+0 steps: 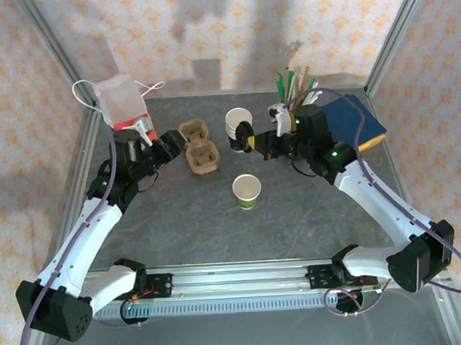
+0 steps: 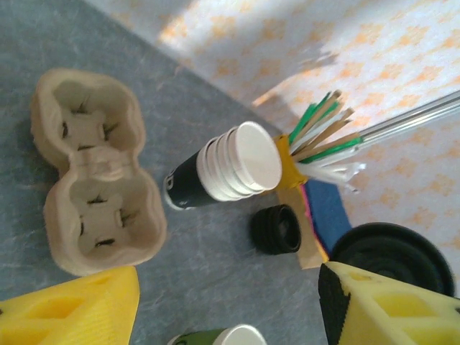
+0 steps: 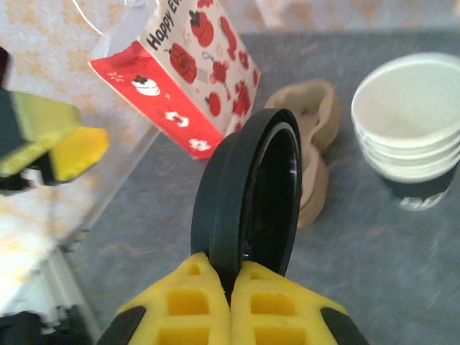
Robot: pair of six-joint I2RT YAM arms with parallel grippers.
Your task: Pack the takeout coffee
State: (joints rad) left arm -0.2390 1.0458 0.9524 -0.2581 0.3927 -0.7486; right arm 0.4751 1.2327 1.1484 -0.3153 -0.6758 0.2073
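Cup upright and open-topped on table, alone near the middle, on the near side of stack and carrier, touching neither gripper. Pale rim, yellow-green side.

Right gripper closed on black lid: lid on edge, pinched at its lower rim between yellow fingers, held above table just beside stack, well apart from cup.

Left gripper open, fingers wide apart with nothing between them, hovering close to carrier, aimed toward stack.

Carrier: pale pulp, two wells side by side, flat on table left of stack. Stack: several nested cups, white ribbed tops, black base, upright.

Farther back on the right: yellow mug full of green, white and tan sticks, low black lids just beside it, blue pad next to mug. Red-and-white bag with white string handles at far left corner, behind left gripper.
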